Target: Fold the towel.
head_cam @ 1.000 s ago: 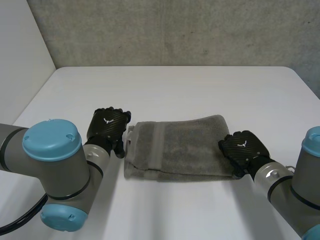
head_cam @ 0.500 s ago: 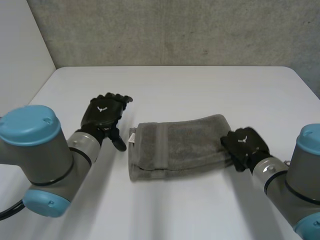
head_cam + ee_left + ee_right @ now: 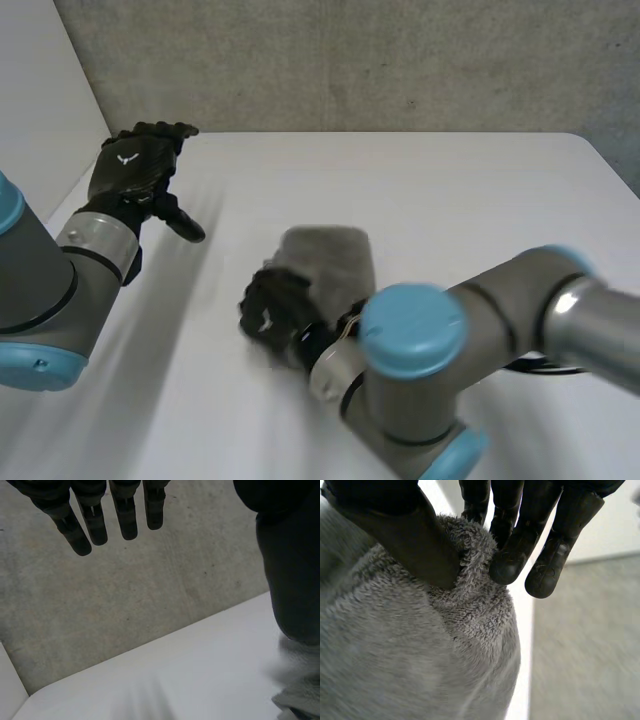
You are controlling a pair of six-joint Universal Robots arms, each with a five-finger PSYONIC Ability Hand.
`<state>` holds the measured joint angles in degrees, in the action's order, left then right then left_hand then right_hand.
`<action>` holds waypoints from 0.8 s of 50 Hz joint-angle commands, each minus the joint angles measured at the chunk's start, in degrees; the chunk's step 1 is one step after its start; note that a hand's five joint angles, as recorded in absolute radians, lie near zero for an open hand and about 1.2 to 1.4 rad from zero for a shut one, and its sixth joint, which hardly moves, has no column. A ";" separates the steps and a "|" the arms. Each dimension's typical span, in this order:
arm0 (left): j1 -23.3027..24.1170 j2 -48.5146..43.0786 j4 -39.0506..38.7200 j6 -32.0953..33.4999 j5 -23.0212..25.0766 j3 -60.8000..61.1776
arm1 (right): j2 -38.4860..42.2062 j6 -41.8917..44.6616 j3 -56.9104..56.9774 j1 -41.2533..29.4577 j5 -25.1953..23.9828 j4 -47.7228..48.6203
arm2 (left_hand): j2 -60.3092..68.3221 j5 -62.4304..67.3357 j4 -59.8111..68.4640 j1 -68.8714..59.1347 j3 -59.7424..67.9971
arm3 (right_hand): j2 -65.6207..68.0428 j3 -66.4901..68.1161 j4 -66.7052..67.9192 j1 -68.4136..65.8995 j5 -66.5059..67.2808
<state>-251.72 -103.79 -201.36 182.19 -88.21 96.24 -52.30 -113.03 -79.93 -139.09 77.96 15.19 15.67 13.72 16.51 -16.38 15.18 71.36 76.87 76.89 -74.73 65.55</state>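
Note:
The grey towel lies bunched in the middle of the white table, narrower than before. My right arm reaches across it, and my right hand sits at the towel's near left end. In the right wrist view the thumb and fingers pinch a thick fold of the towel. My left hand is raised off the table at the far left, well away from the towel, with its fingers straight and nothing in them. A bit of the towel lies beyond the left hand's thumb side.
A grey wall runs along the table's far edge, and a pale wall stands at the left. My right arm's large joint hangs over the near middle of the table.
My right hand has shut on the towel's right end and swung it over to the left. My left hand has let go of the left end and lifted away to the far left.

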 commanded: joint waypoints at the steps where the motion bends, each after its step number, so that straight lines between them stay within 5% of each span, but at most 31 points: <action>1: -0.18 0.17 -0.44 -2.54 0.06 0.17 | 5.72 -3.14 2.15 -1.98 -1.14 0.45 | -4.62 -12.66 -5.45 5.33 -4.12 | 8.64 3.13 3.11 -5.27 4.45; 3: 0.18 0.17 -0.52 -2.54 0.06 0.17 | 5.19 -6.15 1.97 -1.80 -1.14 0.81 | -4.62 -12.66 -5.45 5.33 -4.12 | 8.64 3.13 3.11 -5.27 4.45; 5: 0.35 0.17 -0.61 -2.54 0.06 0.09 | 0.39 -15.68 0.58 -0.93 -1.31 1.50 | -4.62 -12.66 -5.45 5.33 -4.12 | -27.39 -32.91 -32.92 30.76 -31.58; 6: 0.44 0.08 -0.96 -2.63 0.06 -0.09 | 0.35 -15.73 0.57 -0.92 -1.32 1.51 | -4.62 -12.66 -5.45 5.33 -4.12 | -27.63 -33.15 -33.16 31.00 -31.83; 7: 0.61 -0.09 -1.40 -2.63 0.06 -0.44 | -2.95 -21.73 -0.65 -0.23 -1.49 1.68 | -4.62 -12.66 -5.45 5.33 -4.12 | -49.11 -54.63 -54.64 52.48 -53.31; 9: 0.79 -0.18 -1.75 -2.63 -0.03 -0.70 | -6.03 -27.71 -1.88 0.91 -1.67 1.86 | -4.62 -12.66 -5.45 5.33 -4.12 | -61.36 -66.87 -66.89 64.73 -65.55; 14: 4.30 -0.80 -4.65 -3.33 -0.12 -1.41 | -13.17 -45.14 -5.23 7.94 -0.88 0.72 | -4.62 -12.66 -5.45 5.33 -4.12 | -61.36 -66.87 -66.89 64.73 -65.55; 23: 8.61 -5.11 -5.89 -4.21 -0.20 -1.93 | -14.06 -53.70 -7.87 15.42 -0.79 -4.64 | -4.28 -12.33 -5.12 4.99 -3.78 | -61.36 -66.87 -66.89 64.73 -65.55; 30: 13.36 -13.00 -5.01 -3.25 -0.03 -2.28 | -8.89 -62.91 -5.07 16.91 -1.32 -6.14 | -3.78 -11.82 -4.61 4.49 -3.28 | -61.36 -66.87 -66.89 64.73 -65.55; 40: 13.62 -20.22 2.20 0.62 -0.29 -4.92 | 1.58 -65.83 1.27 16.30 -1.23 -10.80 | -3.27 -11.32 -4.11 3.98 -2.77 | -61.36 -66.87 -66.89 64.73 -65.55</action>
